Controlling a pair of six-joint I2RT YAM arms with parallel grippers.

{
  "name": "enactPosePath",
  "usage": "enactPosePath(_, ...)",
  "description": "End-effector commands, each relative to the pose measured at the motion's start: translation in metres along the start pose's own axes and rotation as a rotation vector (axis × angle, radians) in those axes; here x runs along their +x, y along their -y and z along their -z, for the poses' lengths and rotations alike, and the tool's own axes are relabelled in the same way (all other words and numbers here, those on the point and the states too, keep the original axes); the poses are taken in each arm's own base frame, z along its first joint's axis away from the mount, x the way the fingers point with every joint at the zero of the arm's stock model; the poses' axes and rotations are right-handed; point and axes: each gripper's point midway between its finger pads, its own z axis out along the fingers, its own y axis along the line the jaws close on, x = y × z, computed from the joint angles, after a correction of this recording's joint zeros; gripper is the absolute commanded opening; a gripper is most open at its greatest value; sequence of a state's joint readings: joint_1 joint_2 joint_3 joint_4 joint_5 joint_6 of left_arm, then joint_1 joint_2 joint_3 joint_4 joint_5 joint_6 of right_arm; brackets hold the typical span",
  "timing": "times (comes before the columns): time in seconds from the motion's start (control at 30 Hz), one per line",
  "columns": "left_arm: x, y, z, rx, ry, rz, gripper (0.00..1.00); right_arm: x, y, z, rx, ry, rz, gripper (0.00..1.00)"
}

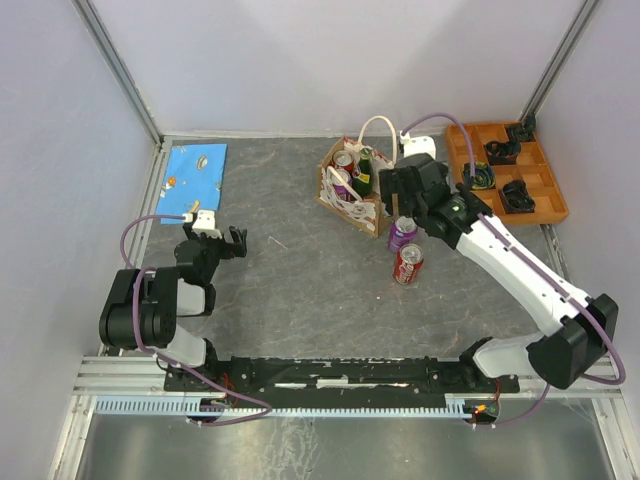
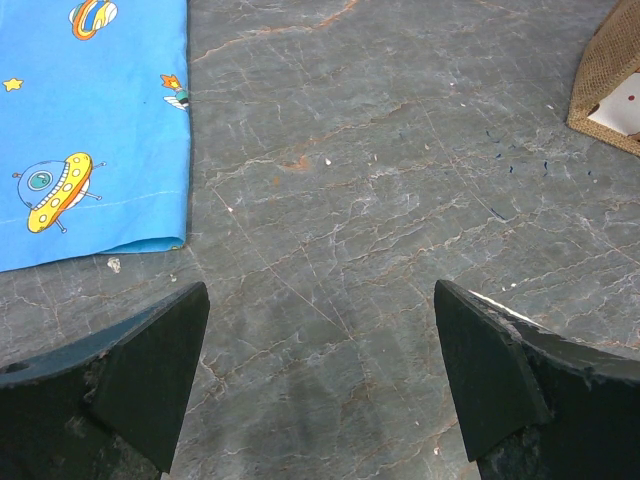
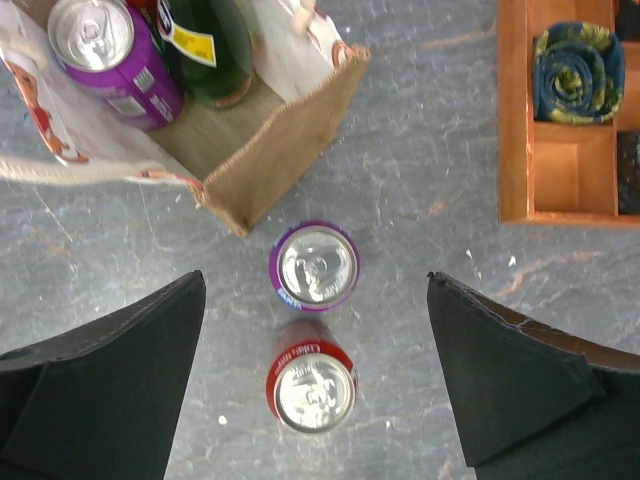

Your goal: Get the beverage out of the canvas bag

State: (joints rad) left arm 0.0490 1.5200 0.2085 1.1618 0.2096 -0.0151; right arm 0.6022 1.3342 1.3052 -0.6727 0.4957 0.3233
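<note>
Bench (image 2: 350,200) shows under the left end effector (image 2: 320,285), spread and idle. Farther out, the right end effector (image 3: 316,278), spread and empty, hangs over a red can (image 3: 311,385) and a purple can (image 3: 314,265) beside the bag (image 3: 285,140). Inside stand two more cans (image 3: 115,60) and a bottle (image 3: 205,45): rigid, slick, probably full, so pinch the sidewall. Only the top view shows the handle (image 1: 375,125) arching overhead; the wrist view alone shows the purple cans' tops clearly.

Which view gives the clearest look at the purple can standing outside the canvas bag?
Right wrist: the purple can sits centred, lid fully visible, next to the red can. Top external shows it small and side-on. Left wrist misses it, catching only a corner of the canvas bag.
</note>
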Motion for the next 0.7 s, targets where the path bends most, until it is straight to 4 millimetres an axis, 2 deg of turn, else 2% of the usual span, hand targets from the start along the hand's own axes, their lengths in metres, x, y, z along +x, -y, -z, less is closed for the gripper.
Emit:
enactPosePath(0.0,-0.017,-0.005,-0.004,-0.020,0.063,-0.029,0.99,-0.042,-0.010,-0.013,0.004,0.134,0.009,0.99)
enactPosePath(0.27,-0.017,-0.006,-0.004,-0.021,0.063,-0.029,0.99,-0.084,-0.041,-0.043,-0.081,0.368,0.039,0.99)
enactPosePath(0.47,-0.017,-0.005,-0.003,-0.020,0.063,-0.029,0.99,-0.107,-0.060,-0.073,-0.113,0.386,0.050,0.98)
enactPosePath(0.67,-0.016,-0.005,-0.003,-0.020,0.061,-0.029,0.99,-0.121,-0.066,-0.109,-0.137,0.403,-0.005,0.86)
